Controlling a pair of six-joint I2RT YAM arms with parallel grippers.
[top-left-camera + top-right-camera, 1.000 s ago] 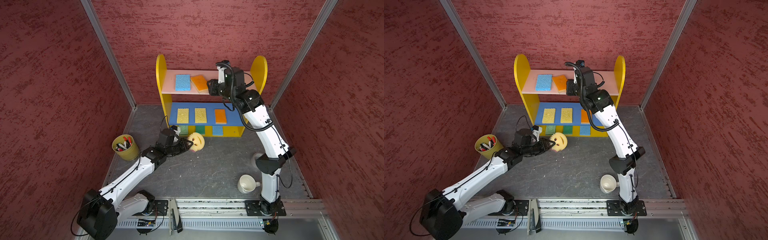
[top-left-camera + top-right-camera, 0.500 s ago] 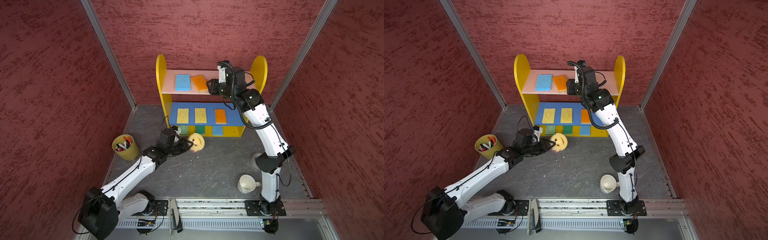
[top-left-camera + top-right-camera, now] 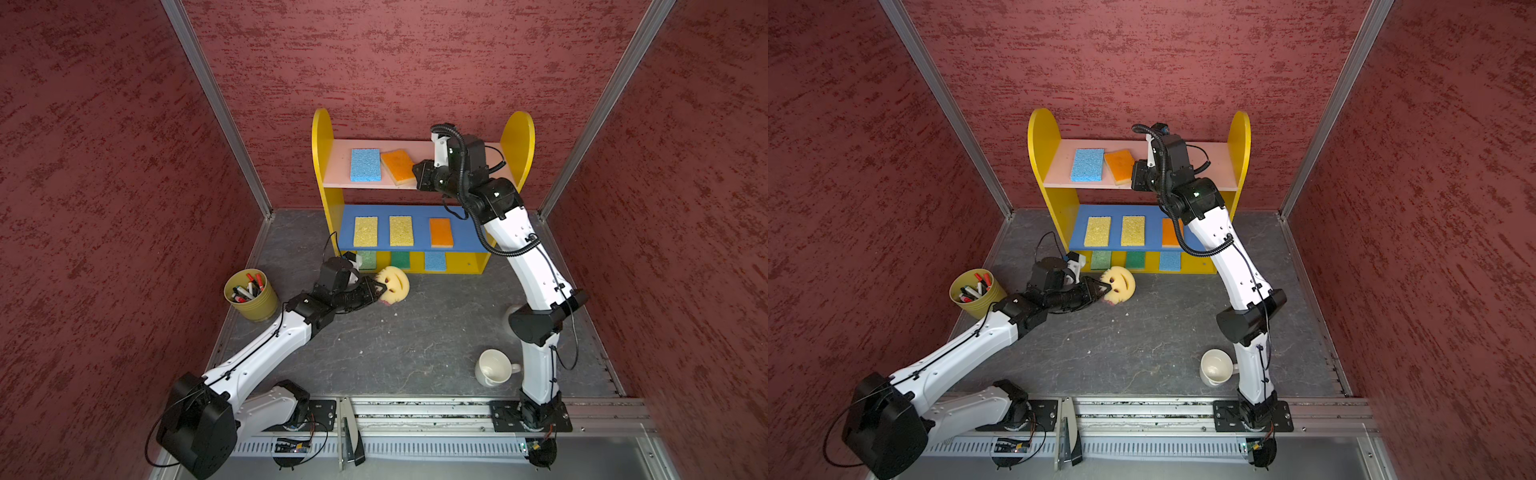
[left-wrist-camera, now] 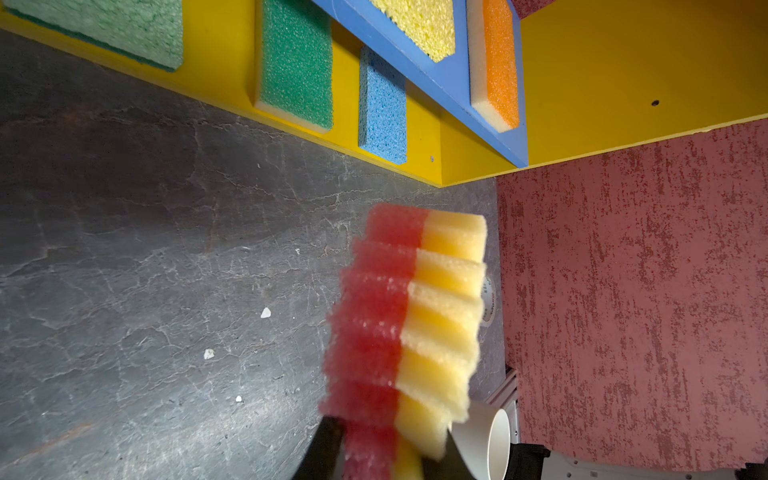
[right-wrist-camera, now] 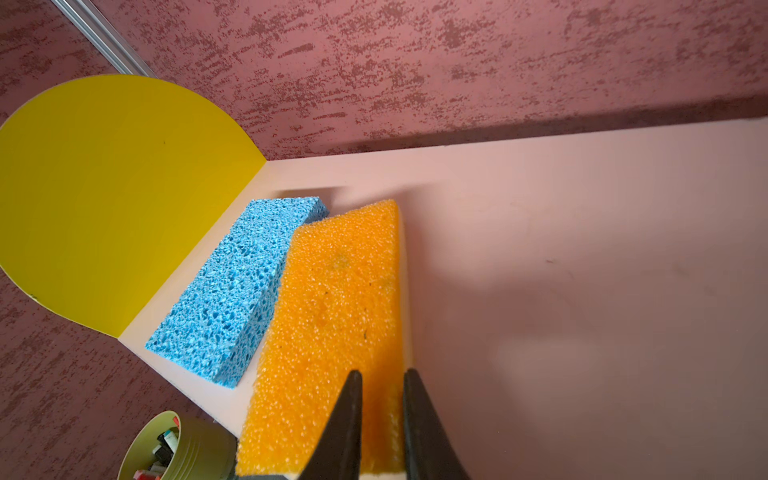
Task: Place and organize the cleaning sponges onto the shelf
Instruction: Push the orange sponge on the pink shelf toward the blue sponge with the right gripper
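One round smiley sponge [image 3: 397, 282] is still off the shelf [image 3: 321, 141], clamped edge-on in the left fingers [image 4: 326, 449], low over the tabletop [image 3: 415, 340] by the base tier. Right fingers [image 5: 349, 415] nearly together over the skewed orange sponge [image 5: 332, 299] on the pink board [image 5: 582, 249]; grip unclear. Step: squaring it. Next: smiley needs lifting to bare pink.

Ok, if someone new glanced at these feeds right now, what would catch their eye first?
The bright shelf against the back wall, sponges lined up on all three boards. Just in front, the left gripper pinches the smiley sponge by its edge. On the top board, the right gripper has its tips over the front end of an orange sponge lying askew beside a blue sponge.
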